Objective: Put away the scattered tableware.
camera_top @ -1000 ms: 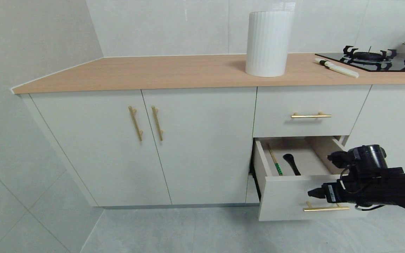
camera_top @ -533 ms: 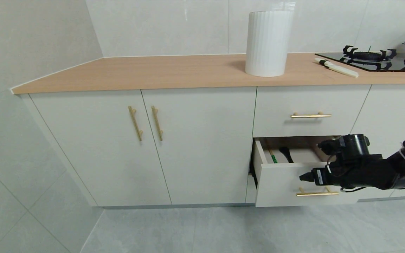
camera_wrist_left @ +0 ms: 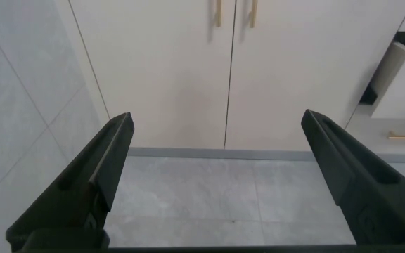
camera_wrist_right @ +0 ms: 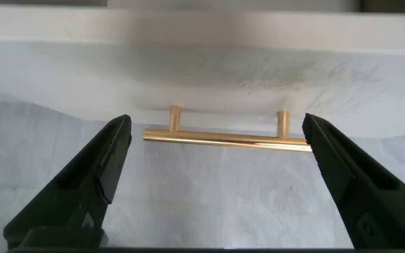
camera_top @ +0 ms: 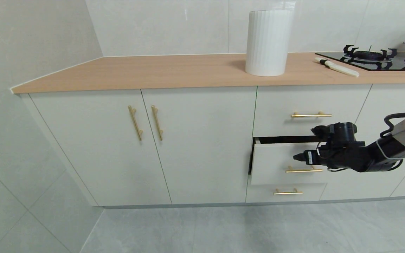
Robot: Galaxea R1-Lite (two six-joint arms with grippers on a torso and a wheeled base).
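In the head view the middle drawer (camera_top: pixel 276 158) sits right of centre, standing a little out from the cabinet front. We see a dark slit along its top edge, and whatever lies inside is hidden from us. The right tool (camera_top: pixel 296 158) is at the drawer's front, just above the gold handle (camera_top: pixel 302 170). We cannot tell whether it touches the panel. In the right wrist view its fingers (camera_wrist_right: pixel 104 169) are spread wide and released, with nothing between them.

The top drawer (camera_top: pixel 308 102) and the bottom drawer (camera_top: pixel 311 192) are both shut, as are the double doors (camera_top: pixel 146 140) at centre left.

On the wooden surface (camera_top: pixel 153 73) at upper right stands a tall white ribbed container (camera_top: pixel 267 42), and we cannot see into it. Further right a knife (camera_top: pixel 336 67) with a pale blade lies on the surface just beside the hob (camera_top: pixel 374 60).

The left tool (camera_wrist_left: pixel 216 123) hangs released over the floor (camera_wrist_left: pixel 216 190), grasping nothing and facing the doors.
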